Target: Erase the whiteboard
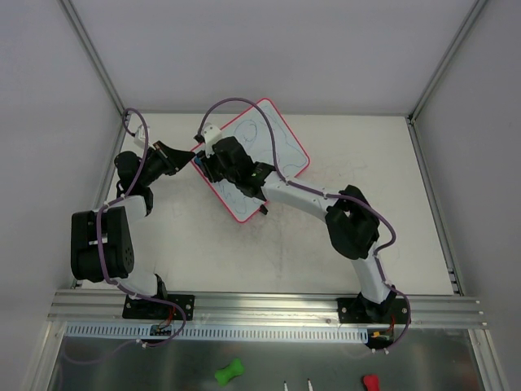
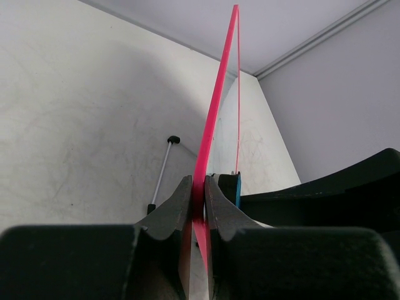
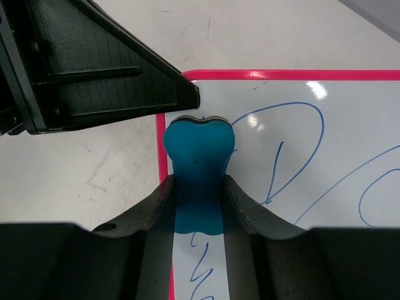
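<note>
The whiteboard (image 1: 281,138), white with a pink-red frame and blue scribbles, lies tilted at the table's back middle. My left gripper (image 1: 194,156) is shut on its left edge. In the left wrist view the jaws (image 2: 199,200) pinch the pink frame (image 2: 215,106), seen edge-on. My right gripper (image 1: 218,167) is over the board's left part, shut on a blue bone-shaped eraser (image 3: 199,147). The eraser's head rests on the board (image 3: 350,125) just inside the pink frame, beside the left gripper's fingers (image 3: 94,75). Blue scribbles lie to its right and under the right gripper (image 3: 199,190).
A thin white rod with black ends (image 2: 161,175) sits on the table under the board's near edge. A green object (image 1: 229,372) and a red one (image 1: 370,383) lie in the tray in front of the aluminium rail (image 1: 269,305). Walls close the sides.
</note>
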Available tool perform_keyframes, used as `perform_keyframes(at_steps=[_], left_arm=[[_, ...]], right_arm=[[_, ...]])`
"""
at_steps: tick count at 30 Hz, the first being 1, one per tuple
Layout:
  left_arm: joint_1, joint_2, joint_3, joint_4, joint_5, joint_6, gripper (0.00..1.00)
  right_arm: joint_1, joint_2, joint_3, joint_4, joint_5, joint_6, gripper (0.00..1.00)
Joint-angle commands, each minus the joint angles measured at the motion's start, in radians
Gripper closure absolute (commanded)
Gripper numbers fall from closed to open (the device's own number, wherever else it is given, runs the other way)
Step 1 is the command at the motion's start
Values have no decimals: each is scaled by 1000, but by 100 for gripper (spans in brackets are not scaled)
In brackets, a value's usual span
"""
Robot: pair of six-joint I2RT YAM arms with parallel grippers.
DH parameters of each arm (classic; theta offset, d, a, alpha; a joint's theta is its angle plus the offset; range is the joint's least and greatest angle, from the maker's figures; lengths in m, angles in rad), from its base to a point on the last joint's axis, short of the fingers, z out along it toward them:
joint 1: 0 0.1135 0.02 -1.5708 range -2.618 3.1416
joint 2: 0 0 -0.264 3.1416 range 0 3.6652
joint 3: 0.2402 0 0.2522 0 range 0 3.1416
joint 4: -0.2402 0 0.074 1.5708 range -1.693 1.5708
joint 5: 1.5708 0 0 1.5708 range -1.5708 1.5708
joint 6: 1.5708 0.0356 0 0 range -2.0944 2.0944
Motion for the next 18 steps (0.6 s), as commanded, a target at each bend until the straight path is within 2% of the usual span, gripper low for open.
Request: perform_keyframes(at_steps=[1, 10, 18], left_arm=[[-32, -9, 25, 24, 25, 46, 100], [-43, -26, 22, 10, 30, 66, 100], [-50, -42, 17, 4, 27, 77, 100]], right_arm=[[5, 29, 35, 42, 43, -16, 100], [-2, 57, 35, 43, 131, -9, 100], [-82, 66, 67, 25, 115, 56, 100]])
